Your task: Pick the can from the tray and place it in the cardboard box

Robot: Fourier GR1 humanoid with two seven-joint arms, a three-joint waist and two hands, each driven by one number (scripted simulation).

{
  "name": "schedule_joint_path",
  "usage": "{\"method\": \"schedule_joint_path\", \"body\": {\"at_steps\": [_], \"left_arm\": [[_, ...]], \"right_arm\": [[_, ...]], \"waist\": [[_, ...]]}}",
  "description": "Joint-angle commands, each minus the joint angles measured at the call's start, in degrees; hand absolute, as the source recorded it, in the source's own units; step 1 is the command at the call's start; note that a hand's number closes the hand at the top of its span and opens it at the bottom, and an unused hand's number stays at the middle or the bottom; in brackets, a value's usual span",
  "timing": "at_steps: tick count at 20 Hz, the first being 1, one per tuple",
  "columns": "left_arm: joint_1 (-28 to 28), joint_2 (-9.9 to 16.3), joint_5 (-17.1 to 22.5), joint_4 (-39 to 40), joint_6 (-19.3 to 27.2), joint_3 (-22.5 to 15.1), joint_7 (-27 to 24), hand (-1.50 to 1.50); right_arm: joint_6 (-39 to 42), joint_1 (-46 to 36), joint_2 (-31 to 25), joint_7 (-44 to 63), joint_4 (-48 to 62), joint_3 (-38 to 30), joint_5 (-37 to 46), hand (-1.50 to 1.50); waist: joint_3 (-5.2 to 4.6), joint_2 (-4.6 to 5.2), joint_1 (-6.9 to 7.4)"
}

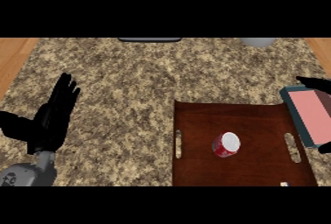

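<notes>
A red can (226, 145) with a white top stands upright near the middle of the dark brown wooden tray (258, 118) at the lower right. A box (311, 114) with a teal rim and pink inside stands at the right edge, just beyond the tray's right side. My right hand (315, 83) shows only as black parts above and below the box, with most of the hand out of view past the right edge; its fingers look straight and hold nothing. At the far left my left hand (53, 118) rests open with fingers up, well away from the tray.
The speckled granite counter (129, 78) spreads between the left hand and the tray. A dark flat object (149, 39) and a grey round object (257, 41) sit at the far edge. The tray has slot handles (178, 143) on both sides.
</notes>
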Motion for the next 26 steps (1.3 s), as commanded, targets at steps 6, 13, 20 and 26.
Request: {"method": "schedule_joint_path", "body": {"at_steps": [6,13,20,26], "left_arm": [[0.3,-2.3,-2.8,-0.8,0.6,1.1,0.9,0.0],[0.0,-3.2,-3.2,0.6,-4.0,4.7,0.8,0.0],[4.4,-4.5,-4.2,-1.8,-7.0,6.4,-0.5,0.0],[0.4,-6.8,-8.3,-5.6,-3.5,6.0,8.1,0.0]], "right_arm": [[6.0,-2.3,6.4,22.6,-16.1,1.7,-8.2,-1.5],[6.3,1.8,10.6,28.1,-22.9,0.5,-3.8,-1.5],[8.8,-0.4,16.9,29.7,-17.4,0.6,0.3,-1.5],[5.6,3.3,24.1,33.3,-22.9,3.0,7.9,-1.5]], "waist": [[0.05,-0.02,-0.39],[0.08,0.07,-0.48],[0.09,0.14,-0.03],[0.11,0.1,-0.26]]}}
